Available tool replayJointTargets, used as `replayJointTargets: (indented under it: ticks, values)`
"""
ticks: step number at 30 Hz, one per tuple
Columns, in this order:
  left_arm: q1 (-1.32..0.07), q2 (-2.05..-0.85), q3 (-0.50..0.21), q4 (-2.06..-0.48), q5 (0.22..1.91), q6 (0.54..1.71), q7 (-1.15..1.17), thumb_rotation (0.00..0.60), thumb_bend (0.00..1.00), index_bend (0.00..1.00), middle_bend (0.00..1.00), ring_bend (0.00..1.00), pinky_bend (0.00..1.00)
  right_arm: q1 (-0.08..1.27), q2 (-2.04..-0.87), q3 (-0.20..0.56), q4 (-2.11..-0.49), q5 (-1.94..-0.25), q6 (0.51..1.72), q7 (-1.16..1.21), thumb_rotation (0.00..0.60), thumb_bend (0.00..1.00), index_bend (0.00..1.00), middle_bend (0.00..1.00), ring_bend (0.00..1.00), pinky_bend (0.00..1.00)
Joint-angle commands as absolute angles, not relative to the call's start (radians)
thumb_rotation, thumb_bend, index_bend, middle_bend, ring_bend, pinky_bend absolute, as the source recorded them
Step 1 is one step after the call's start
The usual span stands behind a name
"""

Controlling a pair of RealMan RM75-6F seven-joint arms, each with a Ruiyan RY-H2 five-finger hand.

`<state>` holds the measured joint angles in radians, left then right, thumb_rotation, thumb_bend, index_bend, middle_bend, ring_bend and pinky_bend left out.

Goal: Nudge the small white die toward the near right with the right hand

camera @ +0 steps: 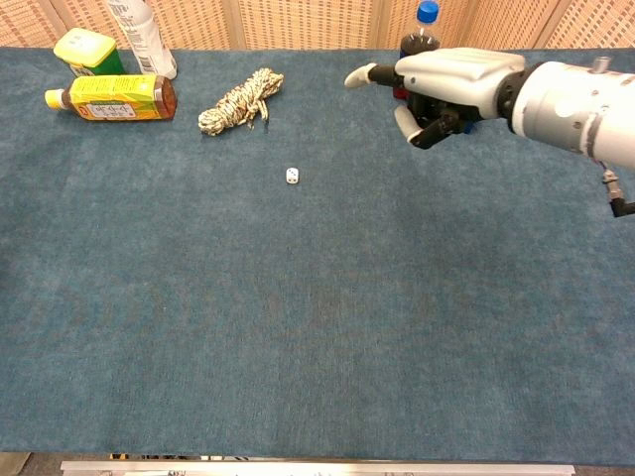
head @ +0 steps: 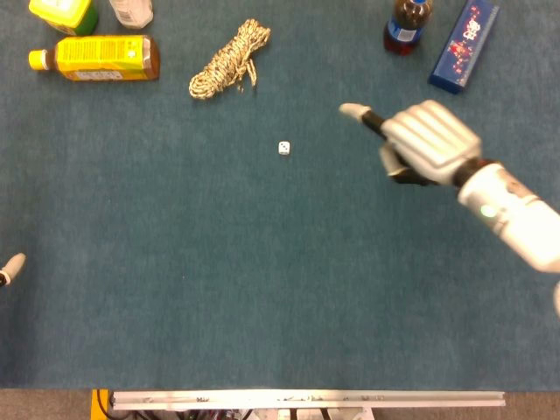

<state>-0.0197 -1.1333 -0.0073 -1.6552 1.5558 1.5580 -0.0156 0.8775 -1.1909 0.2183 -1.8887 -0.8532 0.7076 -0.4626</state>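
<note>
Die [head: 283, 148] on blue cloth, untouched; right hand [head: 426, 143] w/ fingers curled, empty (one pointing), apparently above table.

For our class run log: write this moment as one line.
phase: approach | right hand: one finger extended, others curled, clear of die | left hand: frame edge | die: untouched

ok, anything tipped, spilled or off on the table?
Only the yellow-labelled bottle at far left lies on its side; no spill visible. The cola bottle stands upright, and the die sits alone, untouched by the right robot hand.
</note>
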Motion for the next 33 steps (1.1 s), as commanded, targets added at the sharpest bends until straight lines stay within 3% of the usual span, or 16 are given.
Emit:
replayJointTargets:
  ticks: [1,16,33]
  values:
    - [-0.020,-1.134,-0.009,-1.656,1.555,1.558,-0.017,0.600,0.13,0.00,0.00,0.00,0.00,1.004,-1.254,0.186,-1.847,-0.697,0.686,-0.553,0.600,0.77,0.06,1.00,1.00,1.00]
    - [-0.017,-1.130,-0.012,-1.649,1.546,1.559,-0.034,0.600,0.13,0.00,0.00,0.00,0.00,1.251,-1.412,0.102,-1.684,-0.377,0.715,-0.629,0.600,0.77,0.21,1.00,1.00,1.00]
    - [-0.015,-1.132,-0.017,-1.646,1.536,1.559,-0.030,0.600,0.13,0.00,0.00,0.00,0.00,1.357,-1.569,0.062,-1.468,-0.285,0.658,-0.601,0.600,0.77,0.21,1.00,1.00,1.00]
